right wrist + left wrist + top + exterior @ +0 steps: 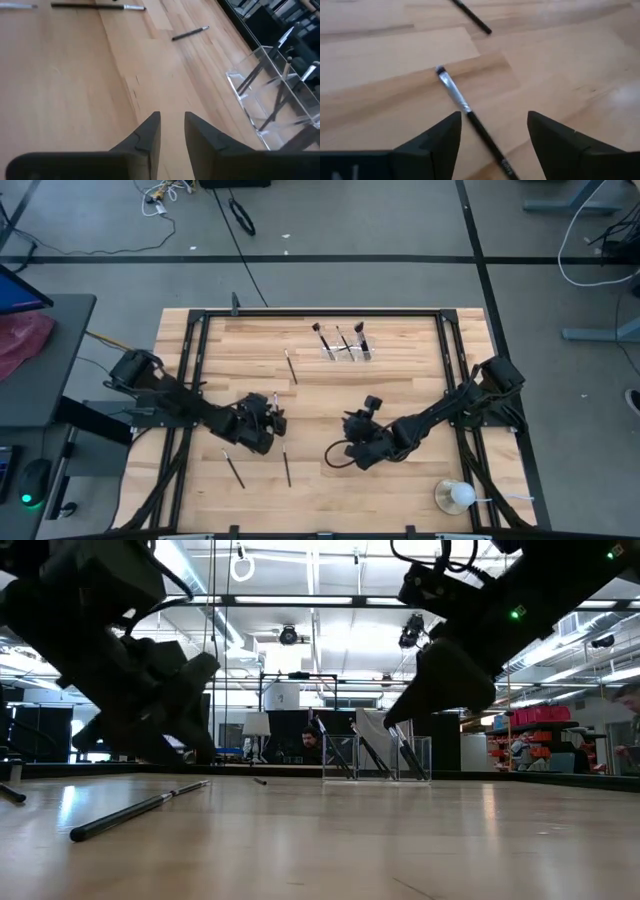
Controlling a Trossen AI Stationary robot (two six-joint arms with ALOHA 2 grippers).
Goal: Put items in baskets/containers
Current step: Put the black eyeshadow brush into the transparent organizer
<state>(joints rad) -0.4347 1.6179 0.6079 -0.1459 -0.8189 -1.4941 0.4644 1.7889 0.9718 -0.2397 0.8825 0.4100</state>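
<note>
My left gripper point(270, 412) is open, low over the table at mid-left. A thin dark makeup brush point(466, 111) with a silver ferrule lies on the wood between its fingers, which do not touch it. My right gripper point(347, 425) hangs near the table's middle, empty, its fingers point(172, 131) a narrow gap apart. The clear organizer point(346, 351) stands at the far middle with four brushes leaning in it; it also shows in the right wrist view point(272, 95) and the low view point(376, 757). More brushes lie flat: one far of centre point(290, 366), two near the front point(232, 467) point(286, 466).
A white ball-shaped object on a clear round base point(455, 496) stands at the near right corner. A black frame point(320, 311) runs round the table's edges. In the low view, a brush point(140, 811) lies in the foreground below the left arm.
</note>
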